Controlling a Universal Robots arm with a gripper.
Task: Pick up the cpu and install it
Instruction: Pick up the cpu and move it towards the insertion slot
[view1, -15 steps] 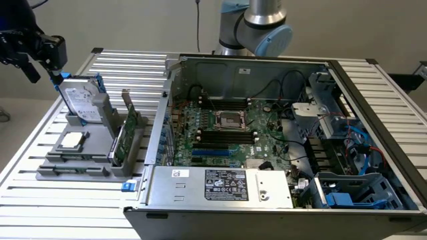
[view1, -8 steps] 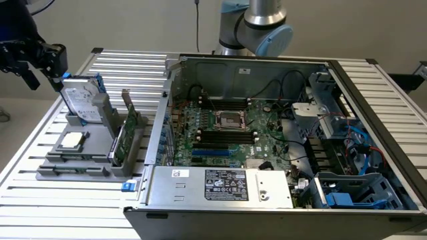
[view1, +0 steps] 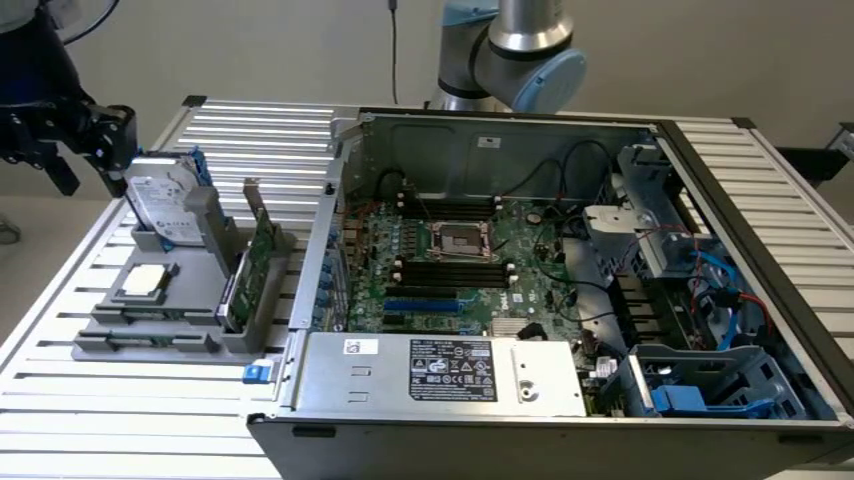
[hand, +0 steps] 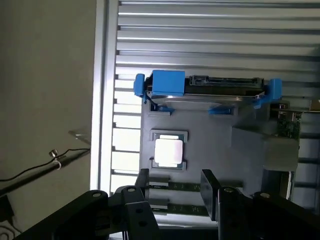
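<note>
Wrist view: the gripper (hand: 175, 174) hangs released, jaws apart, above the grey tray (hand: 210, 140), whose recess holds the cpu (hand: 168, 151); a hard drive (hand: 215, 87) stands alongside. Tray and open computer case (view1: 454, 150) sit on a slatted table (view1: 107, 420).

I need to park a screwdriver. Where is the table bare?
Bare slats of the silver slatted table border the grey plastic parts holder at the exterior view's lower left. Crowded: the narrow gap between holder and open metal computer case.

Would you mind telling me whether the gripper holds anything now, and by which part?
Nothing is held: the gripper is open and empty, clear of the cpu lying in its holder.
</note>
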